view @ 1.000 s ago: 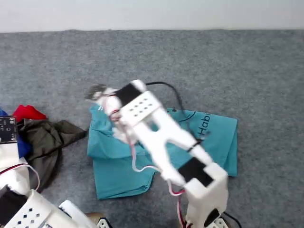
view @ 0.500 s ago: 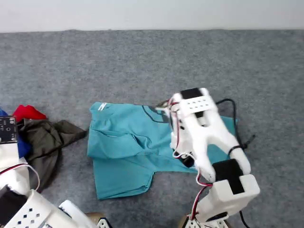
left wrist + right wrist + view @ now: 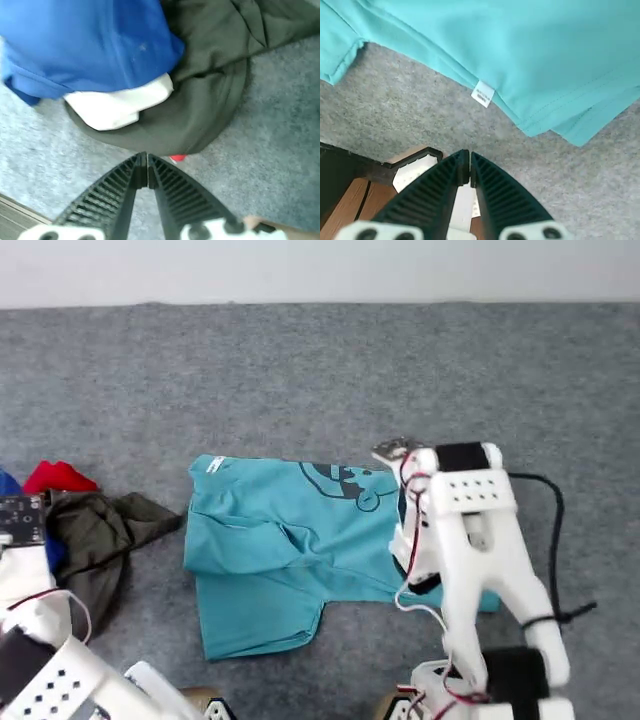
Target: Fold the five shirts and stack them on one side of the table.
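One teal shirt lies flat on the grey tabletop. It is a bit rumpled in the middle. The right arm stands over the right end of the teal shirt and hides part of it. The right fingers are pressed together and hold nothing. They point down at the tabletop just beside the teal shirt's hem, near a small white tag on that hem.

To the left of the teal shirt sits a heap of other shirts: a dark green shirt, a red shirt, a blue shirt and a white shirt. The dark green shirt is the one closest to the teal shirt. The white shirt is tucked between the blue shirt and the dark green shirt. The left fingers are pressed together too, holding nothing, right by that heap.
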Controlling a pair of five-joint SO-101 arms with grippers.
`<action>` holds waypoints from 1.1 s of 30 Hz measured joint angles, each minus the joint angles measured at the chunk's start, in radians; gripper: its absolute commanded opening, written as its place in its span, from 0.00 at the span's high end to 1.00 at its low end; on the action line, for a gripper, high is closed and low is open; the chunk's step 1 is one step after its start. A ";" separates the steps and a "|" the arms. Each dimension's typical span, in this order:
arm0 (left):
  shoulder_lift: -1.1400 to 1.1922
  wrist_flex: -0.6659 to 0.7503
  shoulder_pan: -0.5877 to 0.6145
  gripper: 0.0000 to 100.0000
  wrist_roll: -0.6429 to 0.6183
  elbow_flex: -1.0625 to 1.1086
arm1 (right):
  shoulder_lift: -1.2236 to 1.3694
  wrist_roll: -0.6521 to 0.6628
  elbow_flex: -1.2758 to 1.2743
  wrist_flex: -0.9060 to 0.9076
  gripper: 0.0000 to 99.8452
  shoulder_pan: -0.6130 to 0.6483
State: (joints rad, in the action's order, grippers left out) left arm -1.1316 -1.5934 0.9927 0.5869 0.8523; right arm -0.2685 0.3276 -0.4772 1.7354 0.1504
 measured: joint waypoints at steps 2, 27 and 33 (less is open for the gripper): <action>0.000 0.000 0.000 0.98 0.000 0.028 | -0.021 0.000 -0.055 -0.041 0.92 -0.017; 0.000 0.000 0.000 0.98 0.000 0.037 | -0.026 0.238 -0.339 -0.420 0.91 -0.193; 0.000 -0.006 0.000 0.98 0.000 0.037 | -0.026 0.331 -0.405 -0.463 0.90 -0.238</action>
State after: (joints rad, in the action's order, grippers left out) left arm -1.1316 -1.5996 0.9927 0.5869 0.8892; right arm -0.2946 0.6590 -0.8823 1.2720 -0.0875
